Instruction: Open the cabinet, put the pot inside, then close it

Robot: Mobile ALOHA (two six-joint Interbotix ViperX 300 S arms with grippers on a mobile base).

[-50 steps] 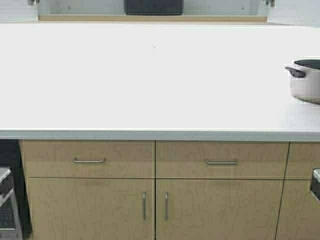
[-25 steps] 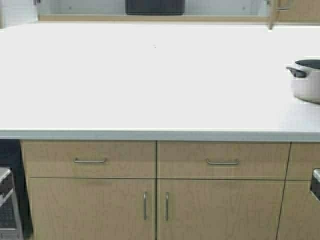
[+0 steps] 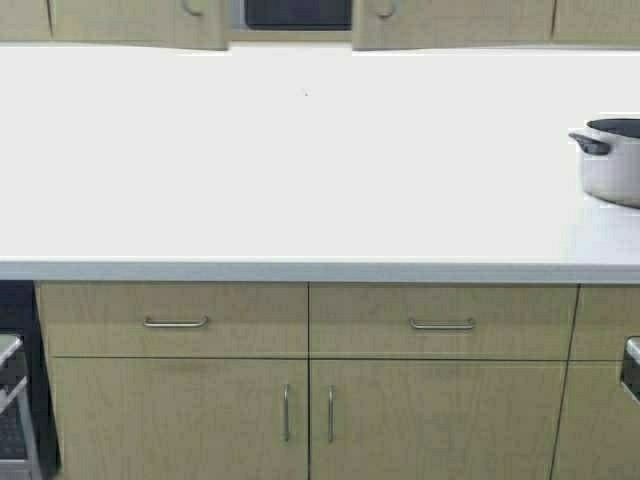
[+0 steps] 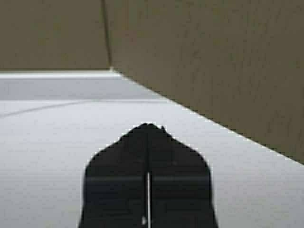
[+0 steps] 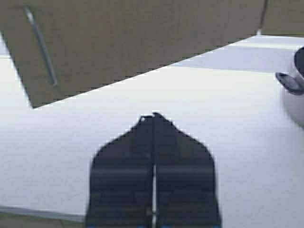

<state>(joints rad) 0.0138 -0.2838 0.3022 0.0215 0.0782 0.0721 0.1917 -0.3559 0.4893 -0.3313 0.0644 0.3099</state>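
Observation:
The cabinet (image 3: 450, 20) hangs above the far edge of the counter, its two tan doors standing a little apart. Through the gap shows the black pot (image 3: 297, 13) inside. Neither arm appears in the high view. In the left wrist view my left gripper (image 4: 148, 126) is shut and empty over the white counter, with a tan cabinet door (image 4: 213, 61) close beside it. My right gripper (image 5: 153, 115) is likewise shut and empty above the counter, facing the other cabinet door (image 5: 142, 33) and its metal handle (image 5: 40, 45).
A larger silver-grey pot (image 3: 612, 160) stands on the white countertop (image 3: 300, 170) at the right edge. Below the counter's front edge are tan drawers (image 3: 175, 320) and base cabinet doors. A dark appliance (image 3: 10, 400) sits at the lower left.
Both cabinet doors have swung in from wide open to nearly closed, so only a narrow gap with the black pot still shows.

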